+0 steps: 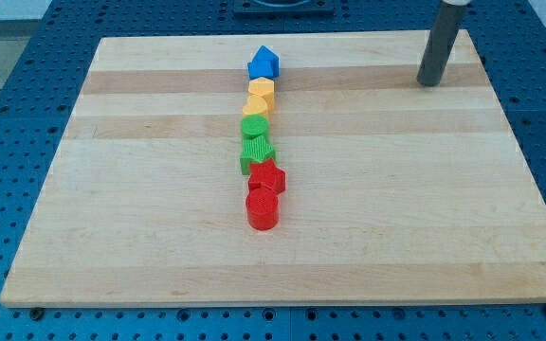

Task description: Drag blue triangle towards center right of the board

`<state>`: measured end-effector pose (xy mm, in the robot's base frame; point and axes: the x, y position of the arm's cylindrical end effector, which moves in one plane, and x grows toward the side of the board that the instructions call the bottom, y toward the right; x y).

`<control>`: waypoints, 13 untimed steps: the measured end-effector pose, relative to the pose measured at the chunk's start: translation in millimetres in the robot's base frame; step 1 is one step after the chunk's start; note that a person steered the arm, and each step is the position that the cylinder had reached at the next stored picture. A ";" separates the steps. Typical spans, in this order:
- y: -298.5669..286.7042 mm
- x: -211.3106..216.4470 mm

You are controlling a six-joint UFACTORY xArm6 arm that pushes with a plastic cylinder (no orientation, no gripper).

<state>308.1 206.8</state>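
A wooden board [159,237] lies on a blue pegboard bench [8,57]. Down its middle runs a tight column of blocks, each touching or nearly touching the next. At the top of the column sit two blue blocks [263,62], a cube and a triangle just behind it. Below them come two yellow blocks [261,98], whose shapes are hard to tell, then a green rounded block [254,126], a green star [256,152], a red star [267,176] and a red cylinder [263,208] at the bottom. My tip [429,83] rests on the board in the upper right of the frame, well apart from every block. There is no claw on this rod, so nothing is held.
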 end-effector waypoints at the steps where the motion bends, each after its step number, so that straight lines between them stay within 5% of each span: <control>1: -0.3 -6.8; 5: -46.0 -115.0; 9: -259.4 -102.1; 13: -253.8 -51.6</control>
<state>256.5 -47.0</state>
